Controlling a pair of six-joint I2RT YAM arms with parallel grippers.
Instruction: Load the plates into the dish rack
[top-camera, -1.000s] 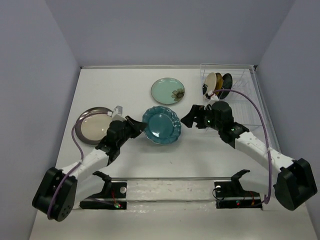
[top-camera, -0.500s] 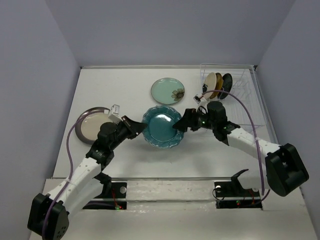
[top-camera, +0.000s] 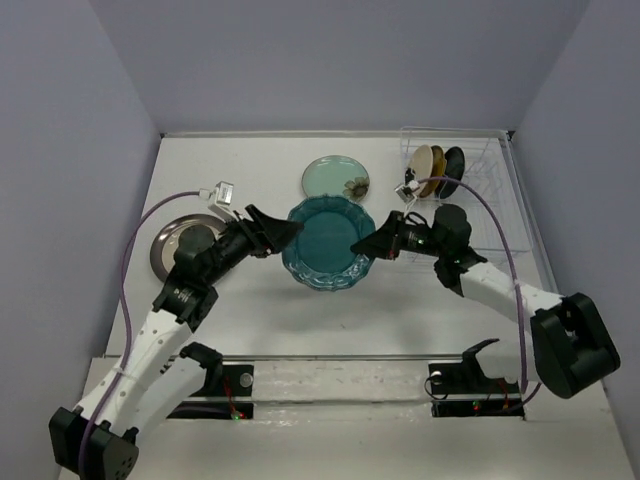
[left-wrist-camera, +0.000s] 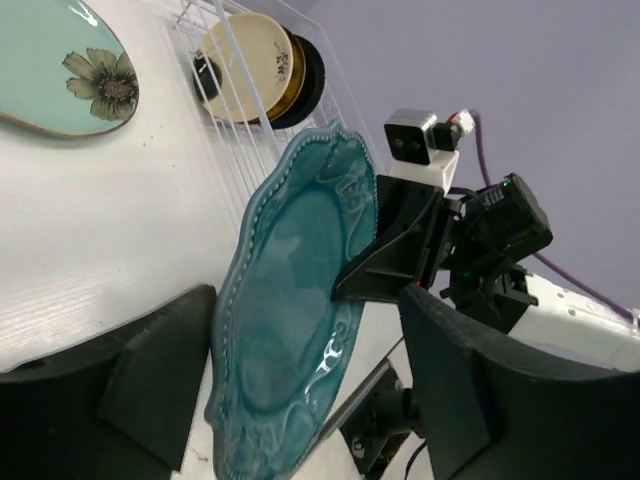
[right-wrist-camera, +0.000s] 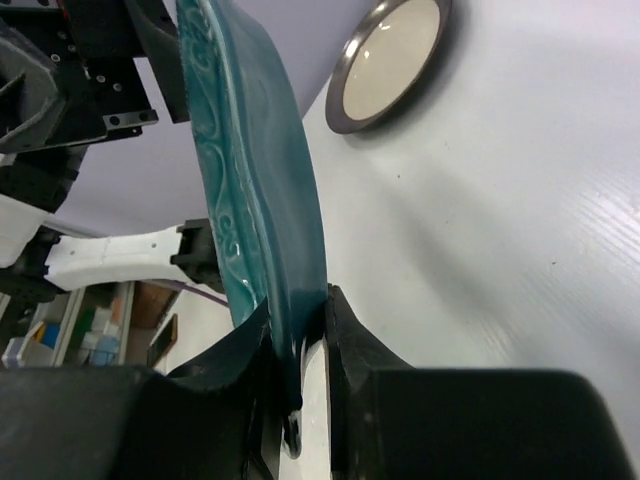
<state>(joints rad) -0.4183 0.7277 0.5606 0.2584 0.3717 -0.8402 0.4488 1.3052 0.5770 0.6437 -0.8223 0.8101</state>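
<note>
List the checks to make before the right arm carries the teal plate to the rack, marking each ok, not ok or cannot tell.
1. The right gripper is shut on the rim of the teal plate: ok.
2. The left gripper is open: ok.
3. The left fingers are clear of the plate: cannot tell.
4. The plate is on edge, ready for a slot: ok.
5. The dish rack has free slots beside its three plates: ok.

The teal plate is glossy glazed ceramic with embossed relief; the table looks matt, finely grained.
</note>
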